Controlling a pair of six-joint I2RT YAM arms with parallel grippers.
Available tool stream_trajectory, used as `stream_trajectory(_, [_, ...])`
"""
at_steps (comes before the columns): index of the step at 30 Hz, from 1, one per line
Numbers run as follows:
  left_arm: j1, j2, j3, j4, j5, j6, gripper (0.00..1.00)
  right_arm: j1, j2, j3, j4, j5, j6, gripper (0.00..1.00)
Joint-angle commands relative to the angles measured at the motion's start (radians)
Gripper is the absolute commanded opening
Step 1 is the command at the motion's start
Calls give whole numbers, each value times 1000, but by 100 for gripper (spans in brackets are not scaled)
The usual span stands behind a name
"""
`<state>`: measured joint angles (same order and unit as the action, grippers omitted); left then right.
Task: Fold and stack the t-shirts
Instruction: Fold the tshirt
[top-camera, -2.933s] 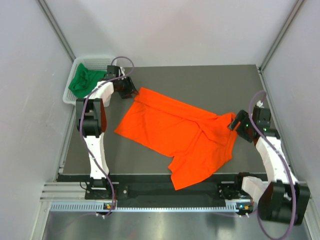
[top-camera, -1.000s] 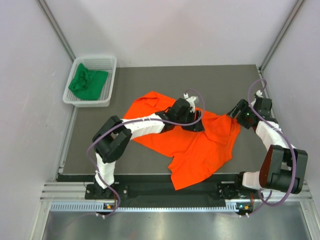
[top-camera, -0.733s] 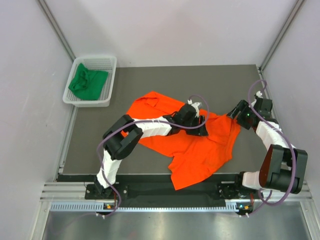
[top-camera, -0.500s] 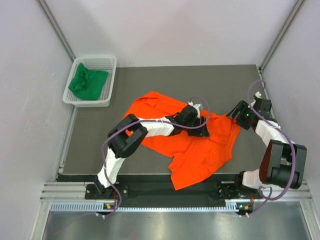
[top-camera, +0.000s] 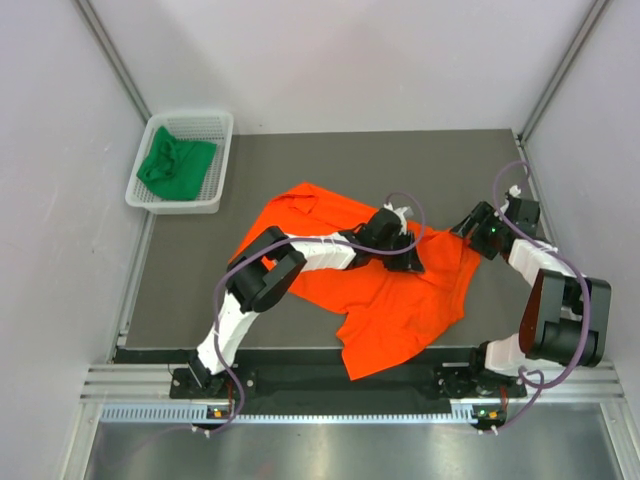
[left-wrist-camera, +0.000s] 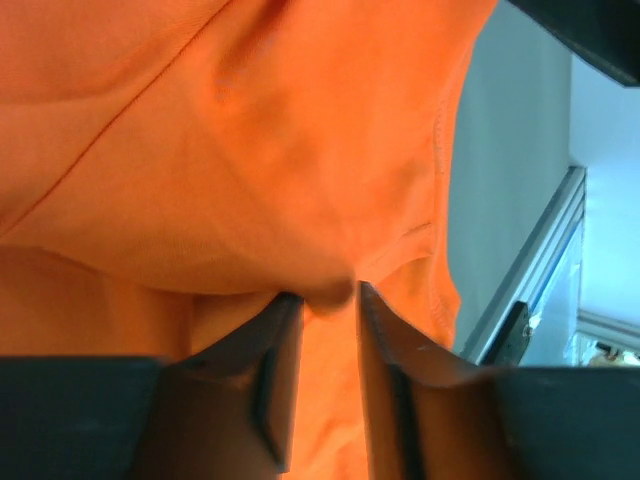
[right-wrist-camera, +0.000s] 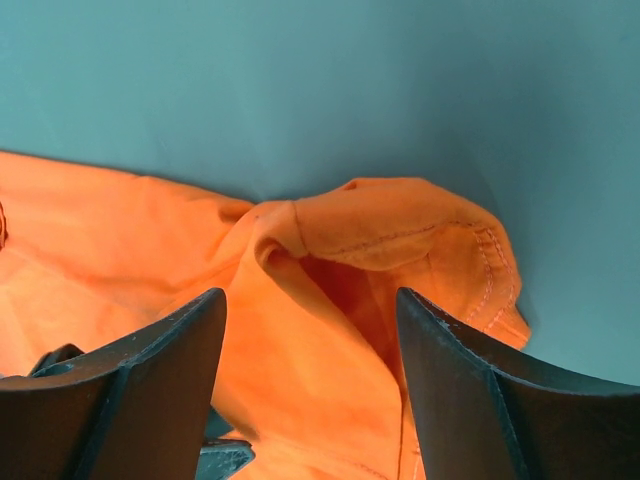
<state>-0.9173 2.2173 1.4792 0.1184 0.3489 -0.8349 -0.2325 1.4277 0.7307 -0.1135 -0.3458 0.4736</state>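
The orange t-shirt lies spread and rumpled on the dark table. My left arm reaches across it, and my left gripper sits on its right half. In the left wrist view the left gripper has its jaws nearly together, pinching a small fold of the orange cloth. My right gripper is at the shirt's far right corner. In the right wrist view the right gripper is partly open, straddling a raised hemmed sleeve fold. The dark green t-shirt lies bunched in the basket.
A white mesh basket stands at the table's back left corner. Grey walls enclose the table on the left, back and right. The right arm's base and cable stand close to the right wall.
My left arm has swung from the back left corner by the basket to the shirt's right half and shut on a fold. The right gripper has edged back a little along the corner.
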Motion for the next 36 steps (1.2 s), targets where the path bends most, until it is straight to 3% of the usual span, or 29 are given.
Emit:
stream_trajectory(1, [-5,24,50,58,36,-24,31,-16,20,1,69,-13,16,69])
stream_trajectory(3, [-5,30,64,44,38,-21,23,-18,33,1,83,-9,20,69])
stream_trajectory(4, [-6,28,69,37,38,-18,12,-21,37,4,89,-7,22,69])
stream_trajectory(6, [-5,22,76,21,36,-6,0,-28,54,9,106,-7,28,69])
stream_trajectory(17, [0,-19,99,-72,97,3,0,-88,151,19,222,-38,53,68])
stream_trajectory(25, [9,-76,32,-62,122,-12,0,-129,195,27,244,-82,50,68])
stream_trajectory(29, [17,-71,33,-51,139,-20,0,-128,151,21,216,-108,48,69])
stream_trajectory(36, [20,-44,59,-39,159,-33,0,-108,-67,-20,49,-120,7,72])
